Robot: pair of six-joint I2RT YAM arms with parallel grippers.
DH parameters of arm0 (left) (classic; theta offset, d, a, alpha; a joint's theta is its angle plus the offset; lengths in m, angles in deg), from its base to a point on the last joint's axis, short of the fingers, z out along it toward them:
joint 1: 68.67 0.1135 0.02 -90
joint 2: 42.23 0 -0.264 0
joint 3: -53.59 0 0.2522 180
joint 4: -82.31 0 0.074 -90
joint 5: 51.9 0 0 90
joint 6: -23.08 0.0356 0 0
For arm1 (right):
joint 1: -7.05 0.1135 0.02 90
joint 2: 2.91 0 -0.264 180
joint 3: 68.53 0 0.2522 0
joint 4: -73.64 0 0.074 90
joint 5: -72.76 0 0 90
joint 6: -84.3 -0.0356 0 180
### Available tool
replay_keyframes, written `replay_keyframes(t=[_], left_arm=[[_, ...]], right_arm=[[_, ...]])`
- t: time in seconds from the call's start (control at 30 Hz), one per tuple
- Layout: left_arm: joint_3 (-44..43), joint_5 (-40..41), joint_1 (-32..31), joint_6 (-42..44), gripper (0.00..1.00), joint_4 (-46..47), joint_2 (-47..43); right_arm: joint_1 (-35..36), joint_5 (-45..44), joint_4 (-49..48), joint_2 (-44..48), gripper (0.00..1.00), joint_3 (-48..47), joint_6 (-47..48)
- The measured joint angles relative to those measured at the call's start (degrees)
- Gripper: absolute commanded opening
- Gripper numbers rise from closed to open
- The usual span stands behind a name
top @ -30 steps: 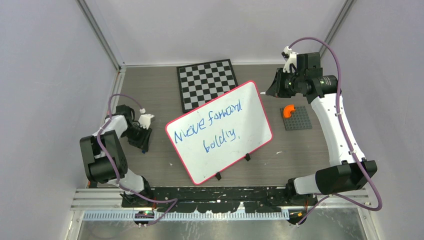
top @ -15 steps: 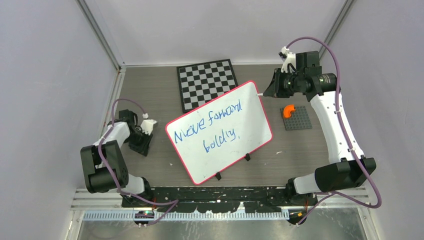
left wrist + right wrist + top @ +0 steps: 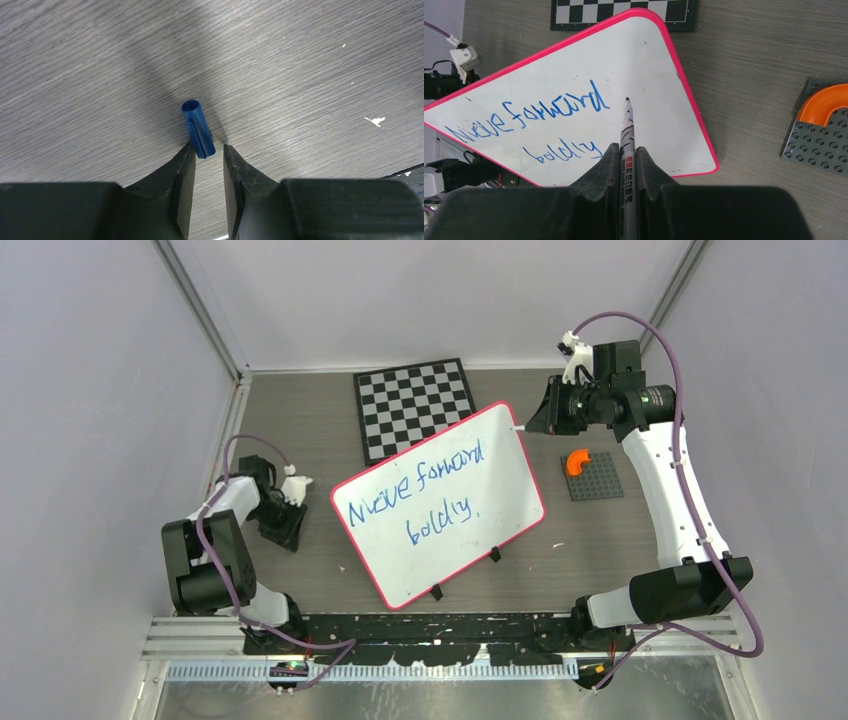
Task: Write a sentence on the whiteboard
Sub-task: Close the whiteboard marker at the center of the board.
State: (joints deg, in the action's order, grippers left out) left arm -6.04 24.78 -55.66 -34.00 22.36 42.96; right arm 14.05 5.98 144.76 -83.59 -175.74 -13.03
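The left gripper (image 3: 209, 148) is low over the table (image 3: 300, 75) at the near left. Its jaws are a little apart, and one end of a blue cap (image 3: 197, 125) lies between the tips, not clamped. The whiteboard (image 3: 510, 495) sits slanted at mid-table and carries the sentence (image 3: 448, 468) in two blue lines. Farther right, the right gripper (image 3: 628, 150) is closed on a marker (image 3: 626, 125), with its tip over the whiteboard's far corner. A checkered board (image 3: 415, 405) lies beyond.
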Motion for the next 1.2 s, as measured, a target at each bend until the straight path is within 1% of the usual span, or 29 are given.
replay_keyframes(t=[0.27,0.33,0.4,0.6,0.8,0.87,0.97,1.07,1.2], left_arm=[[-1.16,0.92,-1.90,-1.05,0.31,-0.22,1.38],[-1.25,1.31,-2.45,-1.22,0.33,-0.17,1.49],[-1.42,1.73,-2.91,-1.51,0.32,-0.31,1.70],[-1.86,3.82,-4.20,-2.10,0.19,-0.24,2.29],[-2.01,4.33,-4.20,-2.49,0.00,-0.28,2.14],[-2.82,3.39,-3.58,-2.67,0.00,-0.96,2.12],[-6.16,1.38,-2.10,-2.51,0.00,-3.19,1.14],[-12.63,-0.04,-0.07,-2.34,0.00,-6.51,-2.05],[-24.83,-1.53,0.83,-2.29,0.00,-11.19,-5.66]], right_arm=[[0.00,0.59,0.20,0.00,0.00,0.00,0.09],[0.00,0.83,0.20,0.00,0.00,0.00,0.09],[0.00,0.98,0.20,0.00,0.00,0.00,0.09],[0.00,1.18,0.63,0.00,0.00,-0.02,0.17],[0.00,1.75,1.20,-0.22,0.00,-0.33,0.98],[0.00,2.36,1.53,-0.46,0.00,-0.79,1.22],[0.00,3.50,1.86,-0.61,0.00,-1.40,1.57],[0.00,4.87,2.05,-0.66,0.00,-2.10,1.99],[0.00,7.80,2.51,-0.66,0.00,-2.84,2.73]])
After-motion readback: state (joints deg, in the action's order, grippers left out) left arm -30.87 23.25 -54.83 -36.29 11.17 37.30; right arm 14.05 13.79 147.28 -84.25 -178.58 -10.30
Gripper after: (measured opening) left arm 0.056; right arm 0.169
